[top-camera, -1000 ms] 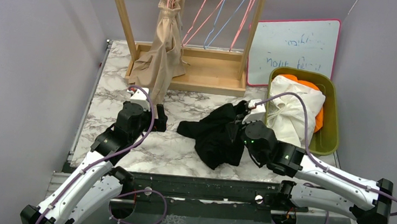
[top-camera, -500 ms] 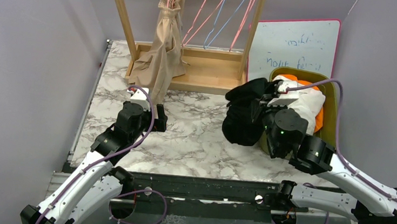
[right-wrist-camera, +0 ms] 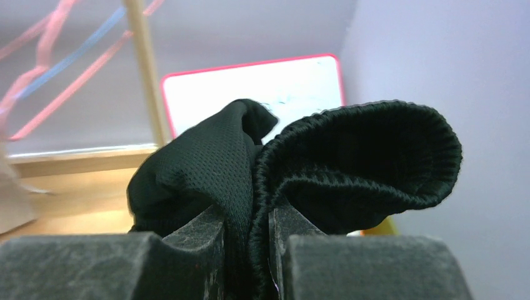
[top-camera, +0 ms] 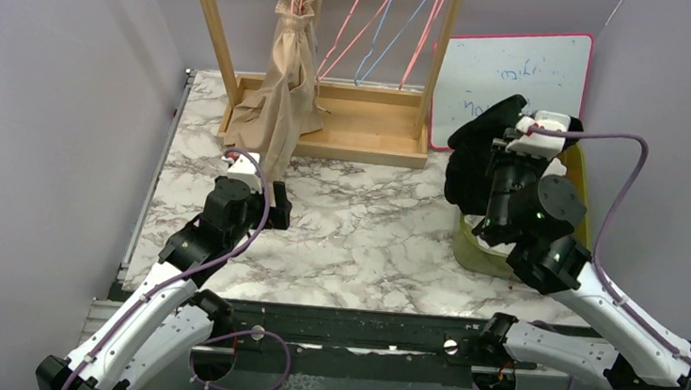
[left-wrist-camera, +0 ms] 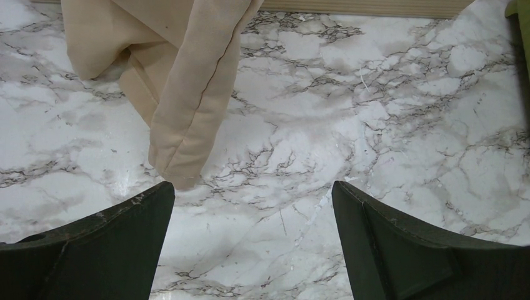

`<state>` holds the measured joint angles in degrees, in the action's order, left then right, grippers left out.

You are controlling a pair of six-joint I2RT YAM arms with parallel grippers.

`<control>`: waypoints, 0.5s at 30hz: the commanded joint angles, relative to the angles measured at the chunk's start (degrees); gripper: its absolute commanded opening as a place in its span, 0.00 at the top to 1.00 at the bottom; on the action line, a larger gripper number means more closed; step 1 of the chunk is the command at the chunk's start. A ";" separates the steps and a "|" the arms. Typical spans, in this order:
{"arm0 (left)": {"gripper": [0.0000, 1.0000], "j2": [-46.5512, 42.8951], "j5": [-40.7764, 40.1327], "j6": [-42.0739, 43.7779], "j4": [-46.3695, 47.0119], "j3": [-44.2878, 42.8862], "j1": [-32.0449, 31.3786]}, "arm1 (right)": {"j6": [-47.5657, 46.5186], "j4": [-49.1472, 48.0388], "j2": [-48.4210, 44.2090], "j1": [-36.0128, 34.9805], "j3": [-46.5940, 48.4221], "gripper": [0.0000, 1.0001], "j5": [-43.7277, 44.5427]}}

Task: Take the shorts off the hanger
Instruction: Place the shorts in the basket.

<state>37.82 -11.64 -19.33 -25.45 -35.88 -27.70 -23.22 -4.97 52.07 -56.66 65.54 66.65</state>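
Observation:
The tan-beige shorts (top-camera: 282,95) hang from a pink hanger on the wooden rack, and a leg end reaches the table. They also show in the left wrist view (left-wrist-camera: 181,94). My left gripper (top-camera: 275,203) is open and empty well above the table, close in front of that leg end (left-wrist-camera: 253,194). My right gripper (top-camera: 500,161) is shut on the black shorts (top-camera: 473,154), bunched and held in the air over the green bin (top-camera: 469,253). The right wrist view shows the black fabric (right-wrist-camera: 281,162) pinched between the fingers (right-wrist-camera: 247,228). The cream and orange shorts are hidden behind the right arm.
Several empty pink and blue hangers (top-camera: 385,19) hang on the rack (top-camera: 357,125) at the back. A pink-framed whiteboard (top-camera: 522,74) leans against the back wall behind the bin. Grey walls close in on both sides.
My right gripper has lifted the black shorts off the middle of the table and carried them right and back, over the bin. The left arm has not moved.

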 commanded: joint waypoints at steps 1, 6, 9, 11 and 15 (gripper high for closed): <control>0.01 -0.20 -0.69 -0.36 0.65 -1.11 0.31 | 9.48 11.10 3.07 14.22 4.67 0.99 -4.04; 0.01 -0.71 -0.81 -0.53 0.43 -1.12 0.28 | 24.77 27.76 5.89 32.93 10.28 0.99 -16.34; 0.01 -0.82 -1.04 -0.53 0.41 -1.12 0.28 | 29.39 32.78 6.81 37.39 11.81 0.99 -20.28; 0.01 -0.85 -0.94 -0.51 0.41 -1.12 0.28 | 30.84 33.99 6.75 38.67 12.17 0.99 -18.73; 0.01 -0.88 -0.87 -0.44 0.43 -1.19 0.28 | 31.98 36.98 6.00 40.42 14.90 0.99 -16.57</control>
<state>37.71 -11.64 -19.42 -25.61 -35.88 -27.70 4.69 29.34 59.72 -17.43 76.84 50.65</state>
